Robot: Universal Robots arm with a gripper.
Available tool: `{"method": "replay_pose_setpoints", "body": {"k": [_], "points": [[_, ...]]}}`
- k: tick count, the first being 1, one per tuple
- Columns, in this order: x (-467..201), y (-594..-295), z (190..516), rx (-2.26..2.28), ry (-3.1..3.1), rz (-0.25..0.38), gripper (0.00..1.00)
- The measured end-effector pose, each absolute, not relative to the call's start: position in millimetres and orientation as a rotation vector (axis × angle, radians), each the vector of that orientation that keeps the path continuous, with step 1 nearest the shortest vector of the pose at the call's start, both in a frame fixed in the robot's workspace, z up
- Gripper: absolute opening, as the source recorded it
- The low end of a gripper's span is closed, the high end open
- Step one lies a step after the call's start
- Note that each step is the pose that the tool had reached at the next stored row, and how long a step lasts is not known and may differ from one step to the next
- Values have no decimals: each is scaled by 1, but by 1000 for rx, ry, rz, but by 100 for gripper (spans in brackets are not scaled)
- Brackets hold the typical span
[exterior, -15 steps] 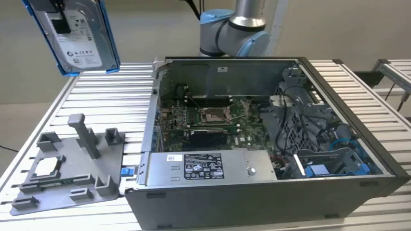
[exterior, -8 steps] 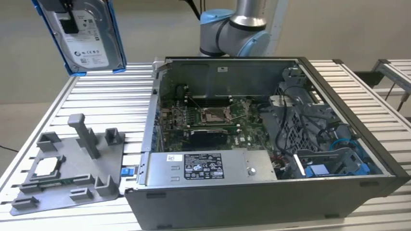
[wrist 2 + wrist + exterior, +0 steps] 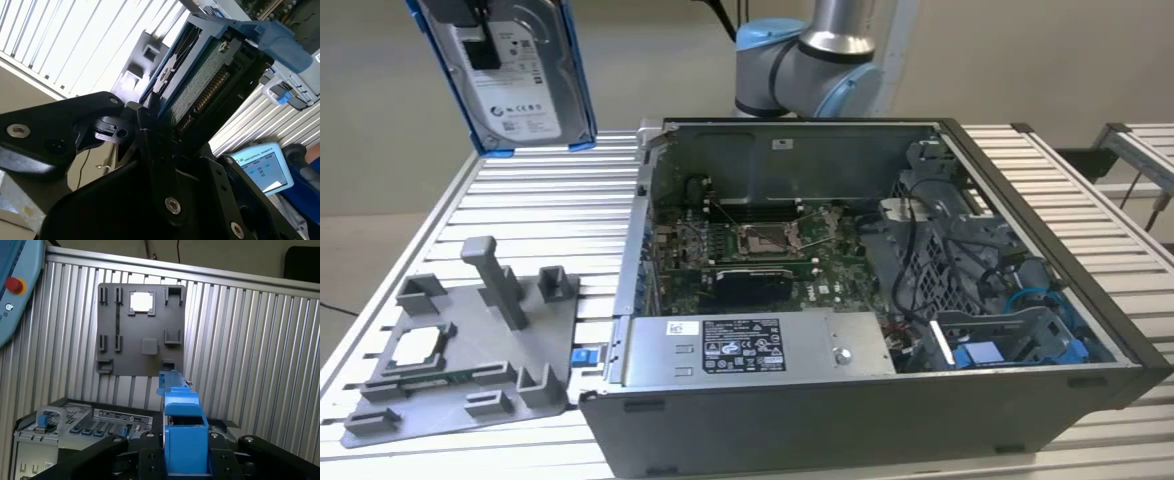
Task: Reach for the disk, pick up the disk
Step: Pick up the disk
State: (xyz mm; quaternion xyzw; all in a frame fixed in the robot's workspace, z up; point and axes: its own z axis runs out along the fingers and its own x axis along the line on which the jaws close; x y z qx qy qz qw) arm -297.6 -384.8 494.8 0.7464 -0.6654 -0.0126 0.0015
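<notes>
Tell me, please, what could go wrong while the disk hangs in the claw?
1. The claw seems to grip the disk near its top end only, high over the table. A slip could drop it onto the slats or the grey fixture.
2. In the exterior view the disk's lower corner looks close to the case wall. A sideways swing might clip it, though depth is hard to judge.

Silver disk (image 3: 520,85) (blue bracket (image 3: 583,90)), ribbed silver table (image 3: 547,200)
</notes>
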Motion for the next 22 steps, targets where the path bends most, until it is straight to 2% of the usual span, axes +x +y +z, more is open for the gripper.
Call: {"method": "replay_pose_setpoints", "body": {"k": [22], "points": [[-255, -385, 495, 2342, -2088, -40, 0]]}}
